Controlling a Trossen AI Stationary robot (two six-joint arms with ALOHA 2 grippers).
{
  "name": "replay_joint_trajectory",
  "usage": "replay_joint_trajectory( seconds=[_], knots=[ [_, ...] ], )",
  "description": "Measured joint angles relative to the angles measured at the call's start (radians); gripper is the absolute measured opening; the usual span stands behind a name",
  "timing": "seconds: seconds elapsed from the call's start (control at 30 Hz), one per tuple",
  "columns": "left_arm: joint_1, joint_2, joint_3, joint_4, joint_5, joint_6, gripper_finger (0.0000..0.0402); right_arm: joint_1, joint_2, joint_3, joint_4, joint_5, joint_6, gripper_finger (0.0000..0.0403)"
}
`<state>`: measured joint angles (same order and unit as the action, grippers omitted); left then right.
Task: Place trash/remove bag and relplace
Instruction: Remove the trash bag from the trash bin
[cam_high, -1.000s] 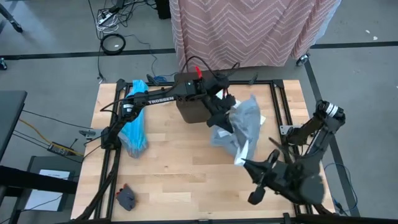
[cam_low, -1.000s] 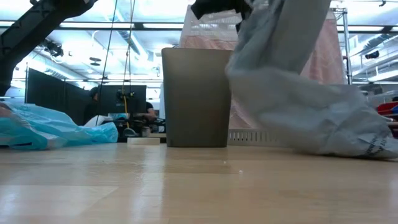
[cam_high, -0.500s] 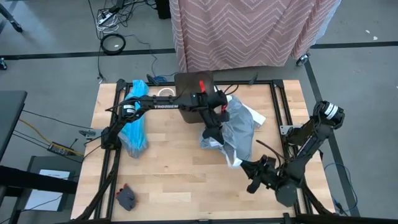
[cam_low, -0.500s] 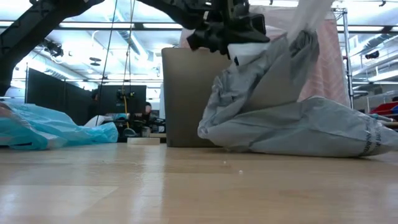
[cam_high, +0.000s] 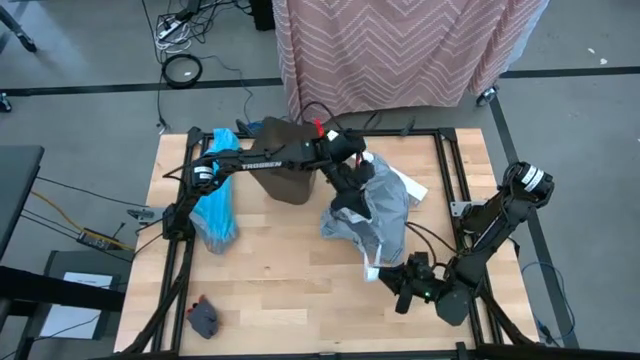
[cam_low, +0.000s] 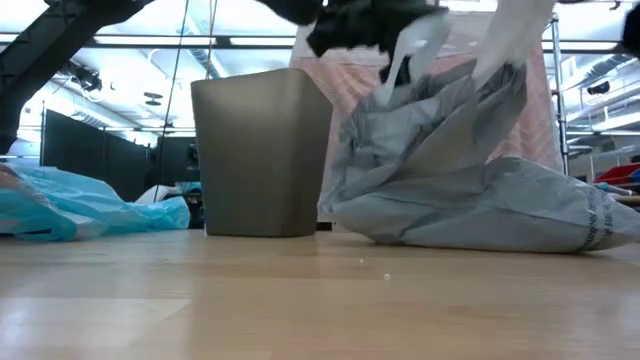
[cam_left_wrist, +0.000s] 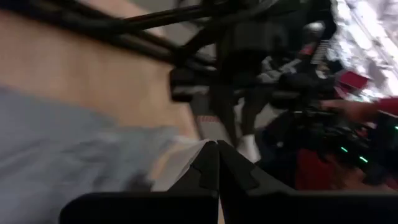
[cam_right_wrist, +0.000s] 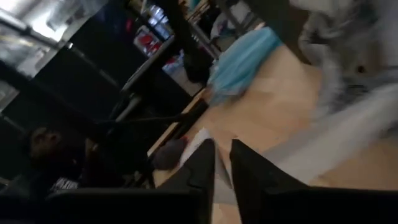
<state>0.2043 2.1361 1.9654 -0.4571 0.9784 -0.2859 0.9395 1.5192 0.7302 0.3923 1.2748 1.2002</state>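
Near the table's front edge, the right gripper (cam_high: 397, 291) pinches a white strip of the grey bag (cam_high: 385, 215), fingers slightly parted. The left gripper (cam_high: 350, 192) clamps the bag's top beside the bin (cam_high: 282, 180). Bag removal looks nearly done; next comes fetching the blue bag (cam_high: 217, 208).

White lettering reading "TROSSEN" runs along the left arm (cam_high: 262, 161) in the high view (small but legible). Dark print on the grey bag (cam_low: 596, 225) cannot be read.
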Motion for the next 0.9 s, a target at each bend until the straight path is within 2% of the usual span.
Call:
replay_joint_trajectory(
  seconds=[0.1,0.23,0.33,0.4,0.43,0.5,0.6,0.67,0.73,0.8,0.87,0.9],
  knots=[
    [-0.005,0.005,0.082,-0.001,0.047,-0.001,0.0007,-0.010,0.000,0.049,0.003,-0.040,-0.078,0.0074],
    [-0.009,0.004,0.196,0.003,0.092,0.079,0.0020,-0.010,0.000,0.115,0.005,-0.047,-0.206,0.0135],
    [-0.009,0.004,0.268,-0.022,0.100,0.134,0.0034,-0.010,-0.001,0.156,0.001,-0.047,-0.305,0.0183],
    [-0.007,0.004,0.319,-0.090,0.086,0.228,0.0047,-0.010,-0.003,0.173,-0.001,-0.046,-0.368,0.0208],
    [-0.005,0.004,0.352,-0.162,0.064,0.303,0.0054,-0.010,-0.003,0.175,-0.001,-0.046,-0.385,0.0217],
    [-0.001,-0.001,0.393,-0.312,-0.046,0.480,0.0066,-0.010,-0.003,0.173,-0.020,-0.047,-0.385,0.0226],
    [0.000,-0.035,0.378,-0.505,-0.325,0.704,0.0082,-0.010,-0.003,0.172,-0.139,-0.095,-0.290,0.0227],
    [-0.002,-0.046,0.378,-0.608,-0.547,0.818,0.0090,-0.011,-0.003,0.171,-0.260,-0.204,-0.161,0.0227],
    [-0.002,-0.055,0.377,-0.691,-0.698,0.855,0.0095,-0.027,-0.003,0.171,-0.392,-0.400,0.009,0.0227],
    [-0.002,-0.072,0.385,-0.744,-0.775,0.832,0.0096,-0.046,-0.003,0.171,-0.539,-0.665,0.205,0.0227],
    [-0.002,-0.093,0.392,-0.805,-0.783,0.806,0.0096,-0.065,-0.002,0.171,-0.665,-0.911,0.334,0.0227],
    [-0.003,-0.100,0.391,-0.834,-0.789,0.791,0.0096,-0.071,-0.002,0.171,-0.713,-0.997,0.365,0.0227]
  ],
)
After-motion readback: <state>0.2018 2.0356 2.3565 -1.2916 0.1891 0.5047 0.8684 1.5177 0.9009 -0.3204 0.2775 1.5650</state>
